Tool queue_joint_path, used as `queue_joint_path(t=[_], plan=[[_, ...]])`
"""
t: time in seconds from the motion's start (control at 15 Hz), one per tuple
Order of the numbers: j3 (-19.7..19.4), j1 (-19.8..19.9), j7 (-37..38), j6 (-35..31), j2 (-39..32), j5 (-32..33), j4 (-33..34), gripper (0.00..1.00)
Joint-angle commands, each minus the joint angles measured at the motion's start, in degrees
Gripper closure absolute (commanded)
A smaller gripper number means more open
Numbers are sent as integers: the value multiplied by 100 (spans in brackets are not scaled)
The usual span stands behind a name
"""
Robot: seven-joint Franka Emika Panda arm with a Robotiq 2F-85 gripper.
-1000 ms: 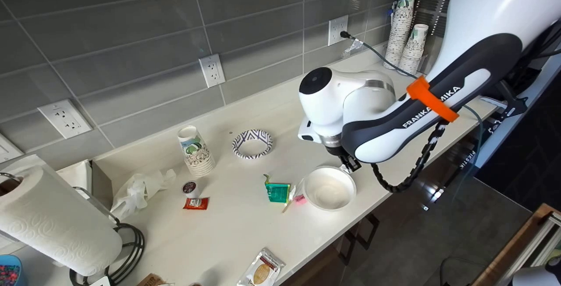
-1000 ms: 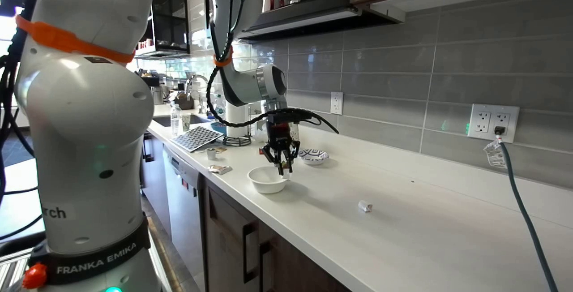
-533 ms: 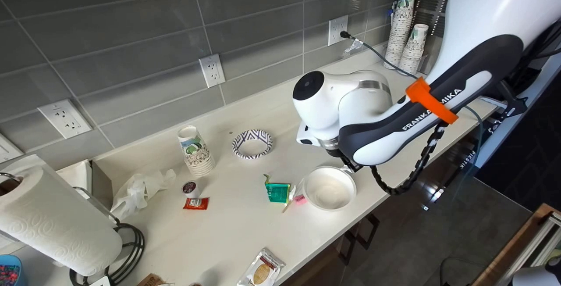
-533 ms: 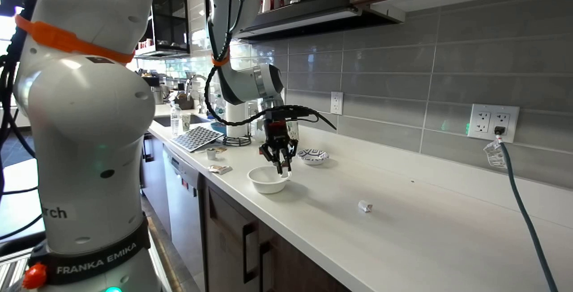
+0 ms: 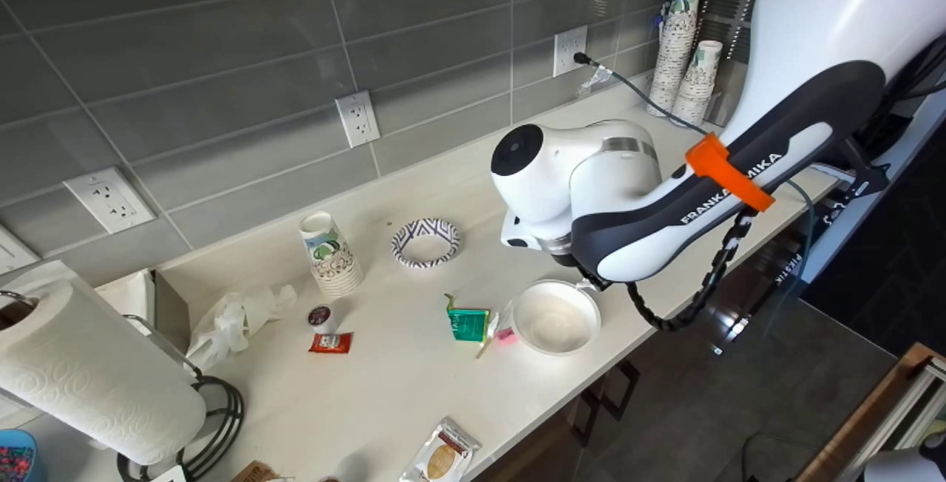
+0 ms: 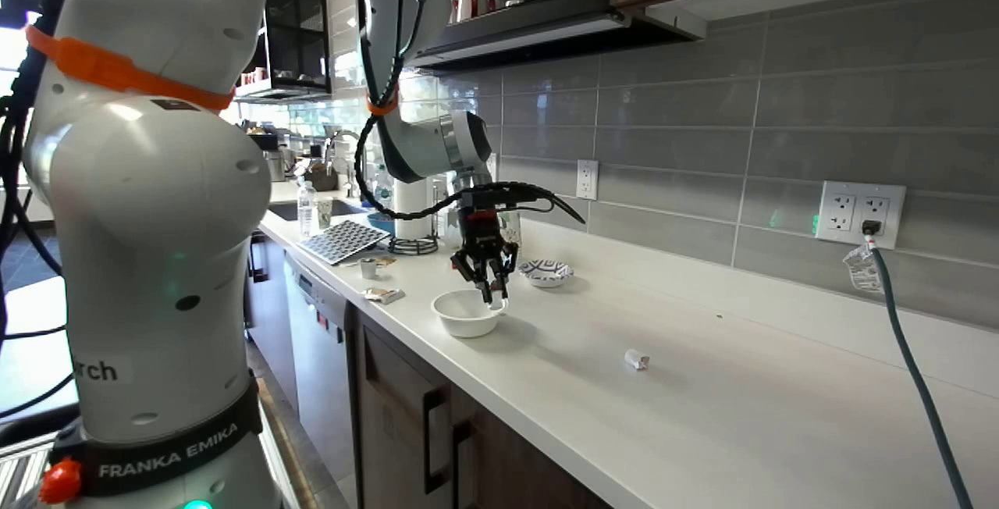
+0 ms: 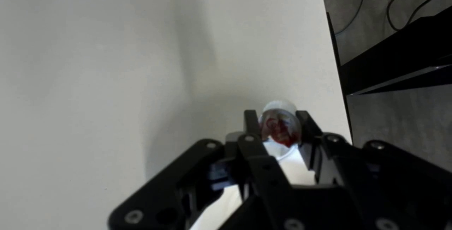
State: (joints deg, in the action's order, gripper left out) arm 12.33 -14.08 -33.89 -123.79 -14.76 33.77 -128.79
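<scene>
Since a second ago the arm [image 5: 617, 171] has crept a touch along the worktop [image 5: 384, 408] toward the paper towels [image 5: 103, 378], while the white bowl [image 6: 468, 328] hasn't budged. The claw [image 6: 494, 296] is pinched nearly closed, its fingers [image 7: 251, 122] pressing either side of a small white item [image 7: 281, 127] with red print; it could be a little cup, but it's too blurred for me to swear to it. That item hangs near the bowl's rim, and whether it's above the bowl or just outside it, touching or clear, I can't tell from where I'm standing.

What would make me nervous is the grip: only the tips have it, and the side looks rounded and maybe slick, so a jolt could squirt it out. If the claw let go right at the rim, I'd guess the item could clip the edge and tumble onto the worktop. The bowl looks light and stands close to the worktop's front edge, so a low bump from the fingers might tip it or shove it toward the drop. Pushed toward the towels, it would run into the pink scrap [image 5: 505, 336] lying right beside it, then the green packet [image 5: 468, 325]. The patterned bowl [image 5: 426, 228], nearer the wall-side edge, seems out of harm's way.
</scene>
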Motion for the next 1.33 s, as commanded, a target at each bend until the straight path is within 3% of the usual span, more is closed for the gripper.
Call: queue_joint_path(t=[0.0, 1.27], plan=[[64, -39, 0, 282, -78, 176, 126, 70], [285, -163, -276, 937, -141, 260, 320, 70]])
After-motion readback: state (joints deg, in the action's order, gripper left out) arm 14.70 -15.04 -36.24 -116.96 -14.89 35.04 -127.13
